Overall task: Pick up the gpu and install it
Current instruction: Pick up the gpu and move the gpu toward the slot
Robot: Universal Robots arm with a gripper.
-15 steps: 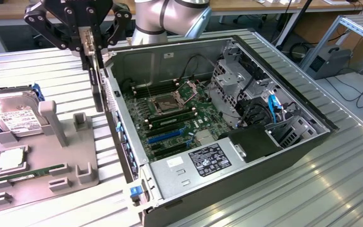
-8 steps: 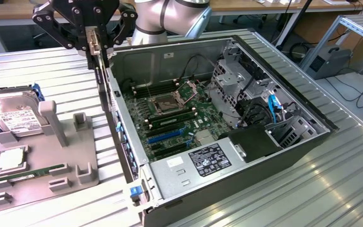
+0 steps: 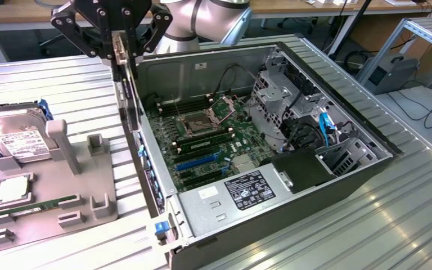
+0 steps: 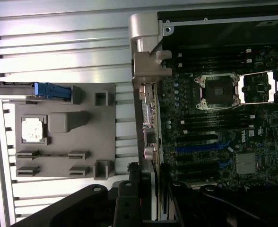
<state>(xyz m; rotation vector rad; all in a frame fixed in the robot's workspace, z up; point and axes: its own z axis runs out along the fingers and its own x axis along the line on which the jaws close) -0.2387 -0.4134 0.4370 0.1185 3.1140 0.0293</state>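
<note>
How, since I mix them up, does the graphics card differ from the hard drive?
The graphics card hangs upright in the gripper beside the computer case; the hard drive rests tilted on the grey tray. The graphics card is slim and dark with a pale bracket; the hard drive is thicker, silver, with a white label. Both are flat rectangles.

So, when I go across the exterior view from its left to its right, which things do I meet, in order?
hard drive → gpu, standing on edge at the case's open side → CPU socket → blue cable
</note>
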